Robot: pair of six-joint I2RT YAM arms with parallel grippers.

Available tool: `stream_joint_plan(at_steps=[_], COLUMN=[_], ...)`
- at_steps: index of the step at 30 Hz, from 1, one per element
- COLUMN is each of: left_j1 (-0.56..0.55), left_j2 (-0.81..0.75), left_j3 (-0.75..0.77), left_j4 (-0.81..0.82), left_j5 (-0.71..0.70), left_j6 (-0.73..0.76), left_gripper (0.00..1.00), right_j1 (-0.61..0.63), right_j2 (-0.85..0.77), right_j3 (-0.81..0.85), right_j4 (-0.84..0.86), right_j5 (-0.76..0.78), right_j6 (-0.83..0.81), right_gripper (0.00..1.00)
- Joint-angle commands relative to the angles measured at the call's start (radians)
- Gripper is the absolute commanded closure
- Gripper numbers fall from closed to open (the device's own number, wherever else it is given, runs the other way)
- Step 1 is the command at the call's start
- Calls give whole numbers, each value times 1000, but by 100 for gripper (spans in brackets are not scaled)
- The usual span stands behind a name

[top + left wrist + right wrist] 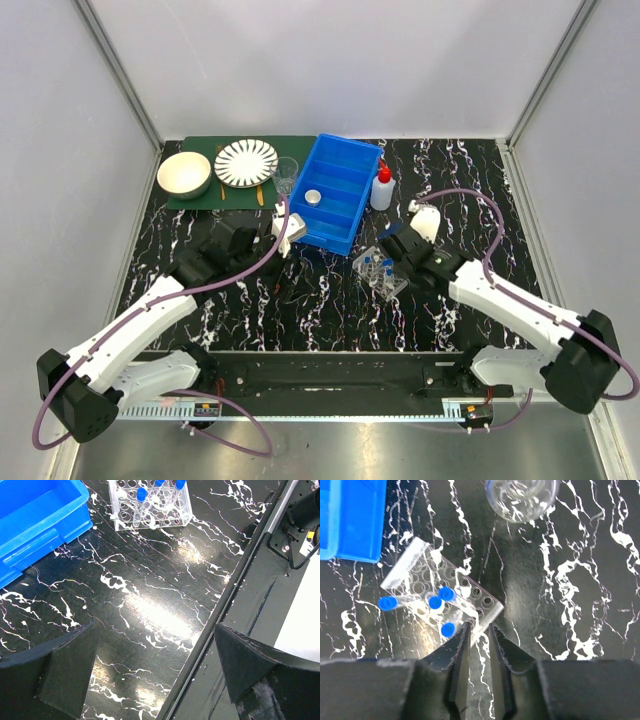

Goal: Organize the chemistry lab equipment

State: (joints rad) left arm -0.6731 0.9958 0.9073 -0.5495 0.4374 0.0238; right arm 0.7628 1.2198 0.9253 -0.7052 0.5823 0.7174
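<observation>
Blue-capped tubes (435, 602) sit in the clear tube rack (465, 587), centre-left in the right wrist view. The rack is just beyond the right gripper (479, 630), whose jaws stand a narrow crack apart with nothing between them. The step in hand seems to be reaching for a tube in the rack, so the next move calls for moving further in without nudging it. The left gripper (155, 670) hangs spread wide and empty. A clear round vessel (520, 500) is cut off at the top edge, and I cannot tell whether it is the beaker.
</observation>
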Motion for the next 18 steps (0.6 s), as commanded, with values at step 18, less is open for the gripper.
stream_joint_plan(at_steps=[18], left_j1=[-6], left_j2=[-34], left_j3=[2], left_j4=[25], left_j5=[11], left_j6=[-8], left_gripper=[1], right_j1=[-5], right_j2=[-27], right_j3=[-129], right_j4=[-60], right_j5=[-78], right_j6=[234], right_gripper=[61])
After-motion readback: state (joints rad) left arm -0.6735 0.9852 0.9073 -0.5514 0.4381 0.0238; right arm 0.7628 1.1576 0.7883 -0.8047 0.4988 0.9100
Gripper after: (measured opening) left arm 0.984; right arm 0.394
